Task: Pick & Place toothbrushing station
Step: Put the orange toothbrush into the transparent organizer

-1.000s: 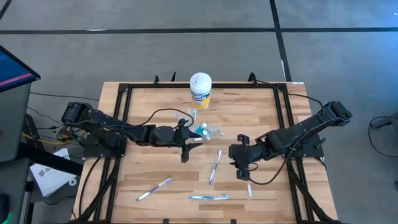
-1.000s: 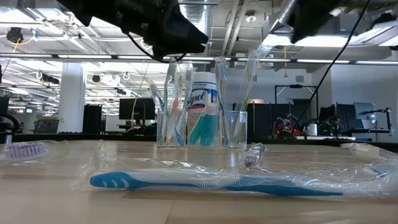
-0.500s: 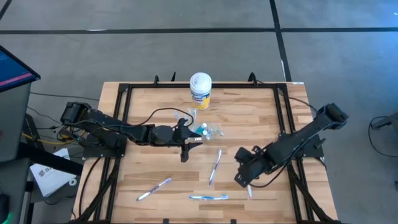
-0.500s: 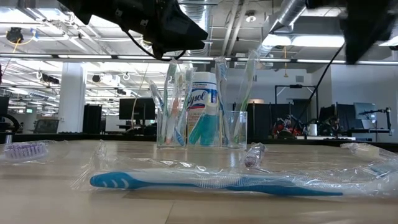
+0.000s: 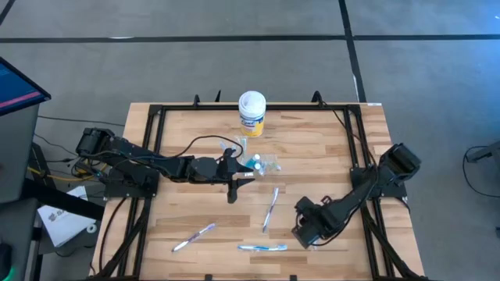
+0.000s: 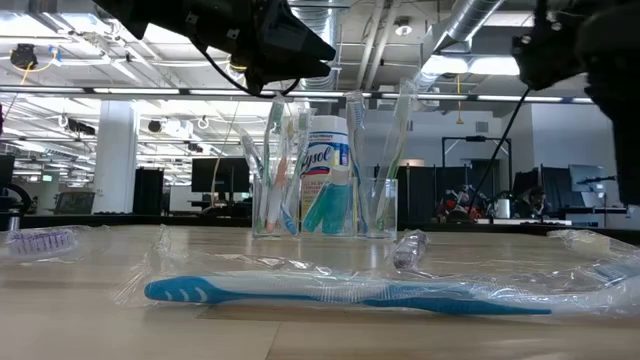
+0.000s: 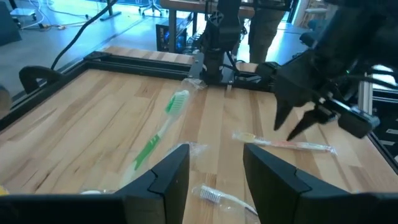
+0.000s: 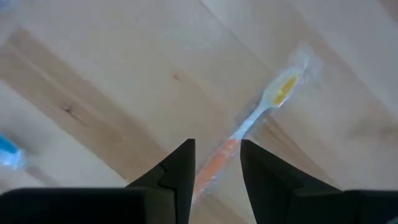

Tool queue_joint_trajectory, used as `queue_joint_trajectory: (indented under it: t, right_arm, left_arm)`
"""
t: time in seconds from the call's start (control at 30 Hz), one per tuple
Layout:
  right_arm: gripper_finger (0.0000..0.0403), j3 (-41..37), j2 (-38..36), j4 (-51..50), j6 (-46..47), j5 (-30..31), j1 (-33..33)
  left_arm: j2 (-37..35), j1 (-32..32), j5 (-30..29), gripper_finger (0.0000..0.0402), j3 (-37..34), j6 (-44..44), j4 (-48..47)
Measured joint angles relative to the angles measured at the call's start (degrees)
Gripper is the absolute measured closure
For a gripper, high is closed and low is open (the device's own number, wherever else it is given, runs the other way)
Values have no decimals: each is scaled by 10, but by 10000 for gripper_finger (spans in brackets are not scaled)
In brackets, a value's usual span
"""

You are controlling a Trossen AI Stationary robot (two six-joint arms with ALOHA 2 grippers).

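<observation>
Right hand [image 5: 306, 232] low over near-right counter [image 5: 312, 140], fingers parted and empty, straddling an orange-handled toothbrush [image 8: 249, 127]. Left hand [image 5: 232, 190] parted, empty, just near of the clear cup [image 6: 275, 207] at counter centre.

Floor [image 5: 234, 62]: grey, smooth, crossed by dark straight lines; visible around the desk in the high view.
Desk [image 5: 312, 148]: light wooden planks, bordered by a black metal frame [image 5: 156, 113].
Monitor [image 5: 16, 82]: dark screen edge left of the desk, above a dark stand.
Cables [image 5: 55, 164]: loose bundle on the floor beside the desk's left side.
Ceiling [image 6: 80, 60]: open, with exposed ducts [image 6: 470, 20] and long strip lights [image 6: 470, 65].
Column [image 6: 115, 150]: white, at the room's left.
Far room: dark monitors [image 6: 215, 180] and workstations under bright lighting.
</observation>
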Motion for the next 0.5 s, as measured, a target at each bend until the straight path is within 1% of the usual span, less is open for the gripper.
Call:
queue_joint_trajectory:
  t: [0.1, 0.23, 0.5]
  right_arm:
    - [285, -1, 7, -22, 50, 22, 21]
    - [285, 0, 6, -17, 83, 48, 41]
    - [285, 0, 27, 7, 124, 47, 64]
  left_arm:
    - [0, 0, 0, 257, 0, -2, 0]
    - [0, 0, 0, 257, 0, -15, 1]
    - [1, -8, 0, 257, 0, -22, 1]
